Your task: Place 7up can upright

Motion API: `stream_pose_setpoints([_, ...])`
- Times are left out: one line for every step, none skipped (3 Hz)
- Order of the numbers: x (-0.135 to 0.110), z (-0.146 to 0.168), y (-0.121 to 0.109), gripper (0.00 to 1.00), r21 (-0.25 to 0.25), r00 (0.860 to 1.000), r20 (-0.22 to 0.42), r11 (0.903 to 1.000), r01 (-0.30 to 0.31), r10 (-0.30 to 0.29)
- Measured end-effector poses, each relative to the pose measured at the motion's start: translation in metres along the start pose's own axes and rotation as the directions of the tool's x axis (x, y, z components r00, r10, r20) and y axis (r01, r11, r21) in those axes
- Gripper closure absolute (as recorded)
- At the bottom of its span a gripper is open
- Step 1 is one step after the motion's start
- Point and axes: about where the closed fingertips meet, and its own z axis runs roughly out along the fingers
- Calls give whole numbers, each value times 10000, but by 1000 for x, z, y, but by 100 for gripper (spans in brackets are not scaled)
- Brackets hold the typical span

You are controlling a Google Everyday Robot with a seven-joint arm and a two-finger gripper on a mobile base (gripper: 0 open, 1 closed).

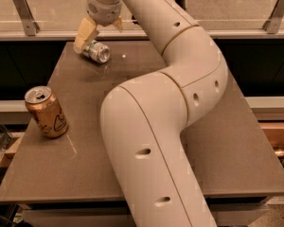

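Note:
The 7up can [97, 52] lies on its side at the far left of the brown table [227, 145], its shiny end facing the front right. My gripper [101, 30] hangs just above and behind the can at the table's back edge. It is open. Its left finger [84, 34] reaches down beside the can's far end, touching or almost touching it. The right finger [118, 24] barely shows behind the wrist. Nothing is held.
A larger bronze-orange can [46, 111] stands upright near the table's left edge. My white arm [180, 79] crosses the middle of the view and hides much of the table. A glass rail with metal brackets [24, 11] runs behind the table.

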Motion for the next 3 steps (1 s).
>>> stream_pose_setpoints([9,16,-11,0,-406,9995,37,9987,-298,300])
stream_pose_setpoints([17,23,-27,0,-385,9989,15,9982,-468,469])
stream_pose_setpoints([18,24,-32,0,-170,9987,-154,9987,-480,477])
